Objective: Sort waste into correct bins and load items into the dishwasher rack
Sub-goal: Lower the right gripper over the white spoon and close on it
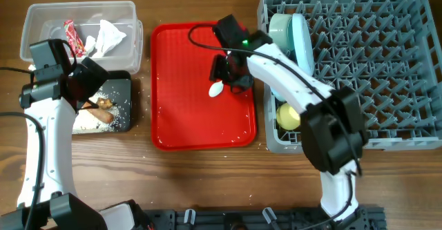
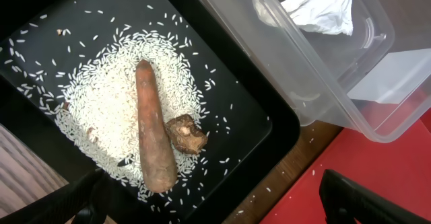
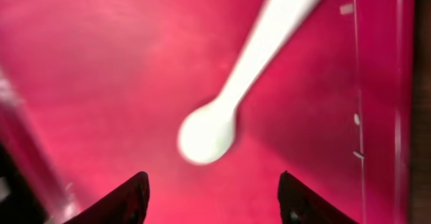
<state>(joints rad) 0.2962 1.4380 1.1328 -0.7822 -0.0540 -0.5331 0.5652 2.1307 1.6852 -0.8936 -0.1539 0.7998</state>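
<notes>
Your right gripper (image 3: 214, 198) hangs spread and empty just above the white plastic spoon (image 3: 219, 120), which lies loose on the flat red tray (image 3: 101, 62) with its bowl end nearest the fingers. The step in hand appears to be picking up the spoon for the large grey pegged dishwasher rack (image 1: 387, 64), where the pale blue round plate (image 1: 302, 40) and small yellow cup (image 1: 288, 117) sit. Next, lower, straddle the spoon and close squarely, since it may slide. Your left gripper (image 2: 222, 207), likewise spread and empty, hovers over the shallow black rectangular tray (image 2: 262, 116) holding white rice grains (image 2: 101, 103), the brown carrot-like stick (image 2: 153, 133) and the small brown food scrap (image 2: 187, 133).
</notes>
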